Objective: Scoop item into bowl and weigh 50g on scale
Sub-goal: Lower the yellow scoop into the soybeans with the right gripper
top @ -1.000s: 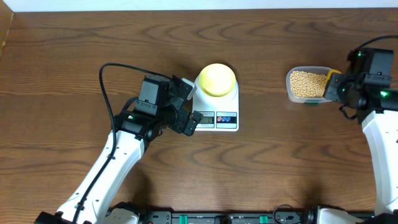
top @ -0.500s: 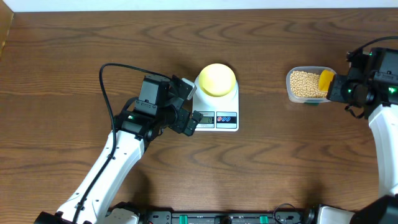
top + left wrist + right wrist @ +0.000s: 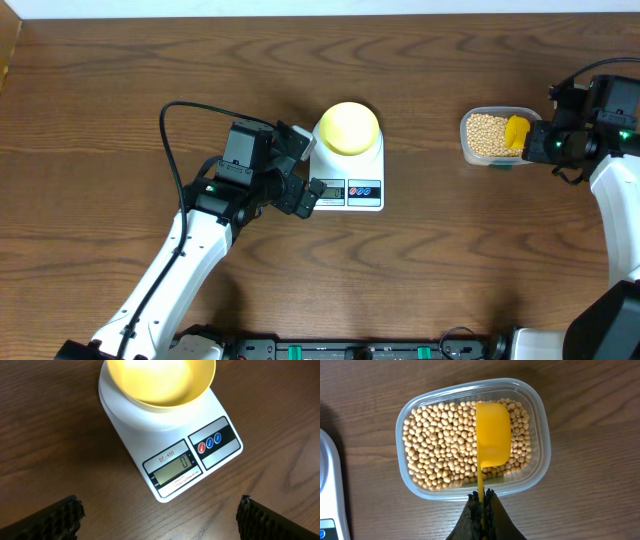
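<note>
Right gripper (image 3: 481,503) first: its fingers are pressed together on the thin handle of the yellow scoop (image 3: 493,435), and I see no gap either side of it. The scoop's cup reaches out from the fingers over the beans (image 3: 440,445), on the right-hand side of the heap in the wrist view. I can't tell whether it is touching them or just above. The beans fill the clear tub (image 3: 541,440), which sits close to the table's (image 3: 450,260) right edge, somewhat nearer the far edge than the near one.

Over to the left gripper (image 3: 160,512): its fingers are spread wide, one in each lower corner of the wrist view, gripping nothing and touching nothing. It hangs over the wood just beside the scale's (image 3: 130,420) display edge, at the near-left corner of the scale in the overhead view. The display (image 3: 172,467) reads a single zero. The pale yellow bowl (image 3: 160,385) sits on the scale's platform. The scale stands about midway along the table, a bit toward the far edge and well apart from the tub.
</note>
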Motion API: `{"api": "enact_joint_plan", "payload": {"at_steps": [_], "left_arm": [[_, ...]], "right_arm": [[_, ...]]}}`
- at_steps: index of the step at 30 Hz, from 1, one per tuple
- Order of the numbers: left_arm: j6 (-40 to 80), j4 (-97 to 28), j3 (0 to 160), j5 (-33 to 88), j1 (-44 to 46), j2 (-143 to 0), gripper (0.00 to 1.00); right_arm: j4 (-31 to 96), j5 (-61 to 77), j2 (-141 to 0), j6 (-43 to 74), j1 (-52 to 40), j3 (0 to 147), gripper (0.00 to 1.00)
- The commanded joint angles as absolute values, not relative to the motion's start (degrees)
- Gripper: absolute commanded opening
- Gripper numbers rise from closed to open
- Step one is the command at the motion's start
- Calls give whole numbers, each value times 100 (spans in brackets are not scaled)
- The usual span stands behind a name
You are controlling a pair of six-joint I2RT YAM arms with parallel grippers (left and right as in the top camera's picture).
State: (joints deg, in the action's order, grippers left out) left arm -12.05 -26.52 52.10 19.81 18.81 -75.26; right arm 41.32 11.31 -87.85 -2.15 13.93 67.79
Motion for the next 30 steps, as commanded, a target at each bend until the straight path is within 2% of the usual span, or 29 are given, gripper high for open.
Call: {"api": "enact_joint_plan", "payload": {"at_steps": [1, 6, 18, 30], "left_arm": [[-1238, -2650, 5177, 2029, 1855, -7566, 100], [-1236, -2650, 5177, 2029, 1855, -7566, 100], [-1238, -2650, 5177, 2029, 1855, -7566, 100], [-1238, -2650, 5177, 2029, 1855, -7566, 100]], "right_arm": [[4180, 1341, -8814, -373, 1431, 6770, 1], [4156, 1828, -8818, -397, 1431, 6770, 1], [4156, 1839, -8943, -395, 1435, 6694, 1], [4182, 2602, -8969, -631, 1918, 6534, 1]]}}
